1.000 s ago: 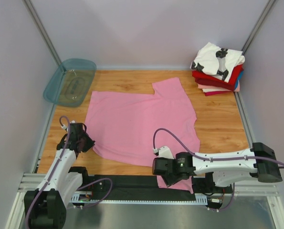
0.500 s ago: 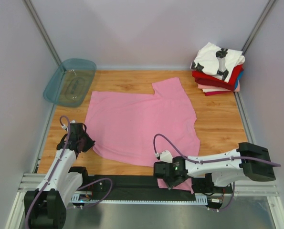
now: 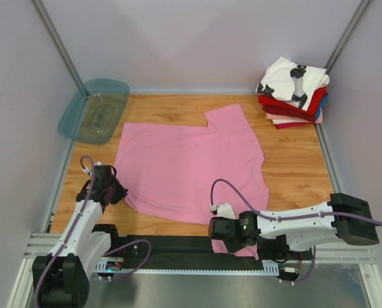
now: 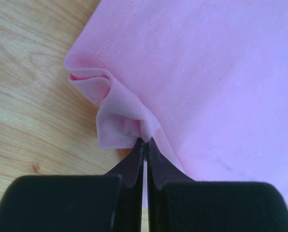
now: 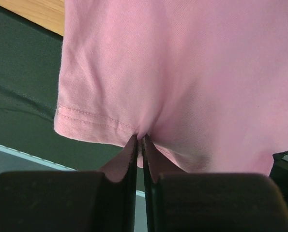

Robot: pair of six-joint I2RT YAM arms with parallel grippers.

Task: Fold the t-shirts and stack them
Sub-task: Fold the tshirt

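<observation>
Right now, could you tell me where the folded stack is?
Top view: the folded stack sits in the far right corner, apart from the pink shirt.

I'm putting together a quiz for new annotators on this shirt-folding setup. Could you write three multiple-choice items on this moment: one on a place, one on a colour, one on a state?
1. Where on the table is the folded stack?
A. near left corner
B. far right corner
C. centre

2. What colour is the top shirt of that stack?
A. white with black print
B. plain red
C. plain blue

3. How is the left gripper?
A. open above the cloth
B. shut on nothing
C. shut on the pink t-shirt

Answers:
1 B: the stack lies against the back wall on the right.
2 A: white cloth with black marks lies over the red layer.
3 C: the left wrist view shows the fingers pinched on bunched pink cloth.
</observation>
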